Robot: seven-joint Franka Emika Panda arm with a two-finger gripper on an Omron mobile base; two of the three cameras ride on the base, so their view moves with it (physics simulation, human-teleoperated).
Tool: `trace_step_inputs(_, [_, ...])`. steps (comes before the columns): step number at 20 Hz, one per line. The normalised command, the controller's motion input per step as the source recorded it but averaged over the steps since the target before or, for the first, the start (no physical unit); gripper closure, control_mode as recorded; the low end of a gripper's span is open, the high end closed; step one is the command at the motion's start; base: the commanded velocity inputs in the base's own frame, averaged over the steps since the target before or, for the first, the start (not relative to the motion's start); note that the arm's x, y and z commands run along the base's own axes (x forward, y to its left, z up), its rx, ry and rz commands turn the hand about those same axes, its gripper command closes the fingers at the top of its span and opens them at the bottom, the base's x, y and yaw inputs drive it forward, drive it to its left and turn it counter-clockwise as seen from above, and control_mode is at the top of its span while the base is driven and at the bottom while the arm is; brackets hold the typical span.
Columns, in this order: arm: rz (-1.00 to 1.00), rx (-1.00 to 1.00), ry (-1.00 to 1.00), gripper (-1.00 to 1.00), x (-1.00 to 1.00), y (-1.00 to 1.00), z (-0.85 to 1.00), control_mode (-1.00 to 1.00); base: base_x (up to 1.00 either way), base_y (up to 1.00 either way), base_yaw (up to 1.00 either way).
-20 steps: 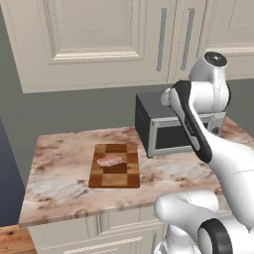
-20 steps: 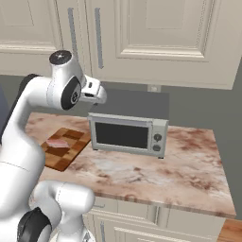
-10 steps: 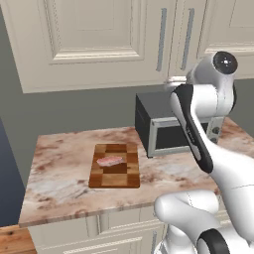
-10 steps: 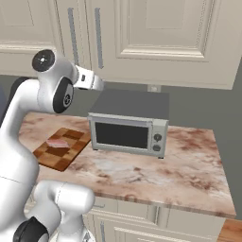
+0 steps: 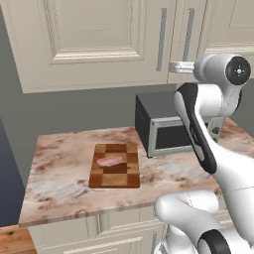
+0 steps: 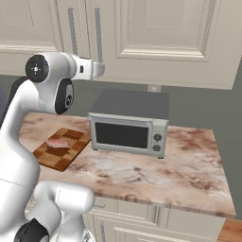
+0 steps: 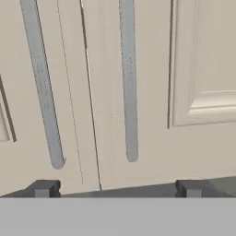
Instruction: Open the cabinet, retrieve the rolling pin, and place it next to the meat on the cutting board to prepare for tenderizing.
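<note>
1. While the cabinet (image 7: 138, 152) doors are shut, I have the gripper (image 7: 115, 188) raised in front of them with its jaws spread wide and nothing between them.
2. On the hand view I see two grey bar handles: the right handle (image 7: 129, 83) sits roughly over the gap between my fingertips (image 7: 44, 188), and the left handle (image 7: 42, 87) is off to the side, across the seam between the doors.
3. I judge the door to be stiff and hinged, light enough to swing, but it will only move along its arc; a straight pull would fight the hinge.
4. My best hold is the right handle near its lower end, jaws either side of the bar. It looks smooth and slim, so a squeeze that is off-centre could slide along it.
5. I cannot see the rolling pin; I take it to be behind these doors. I expect it to be rigid, light and prone to rolling, so I would pinch it at mid-length.
6. On the counter (image 5: 64, 183) the board (image 5: 115, 166) carries the meat (image 5: 109, 160) on its far half, just left of the oven (image 5: 161, 129), with bare board beside the meat for the pin.
</note>
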Motion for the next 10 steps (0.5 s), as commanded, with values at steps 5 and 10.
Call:
trace_step_inputs(5, [0.0, -0.01, -0.33, -1.0, 0.0, -0.24, 0.39, -1.0, 0.0, 0.0, 0.0])
trace_step_inputs(10, [0.0, -0.01, -0.2, -1.0, 0.01, -0.25, 0.26, -1.0, 0.0, 0.0, 0.0])
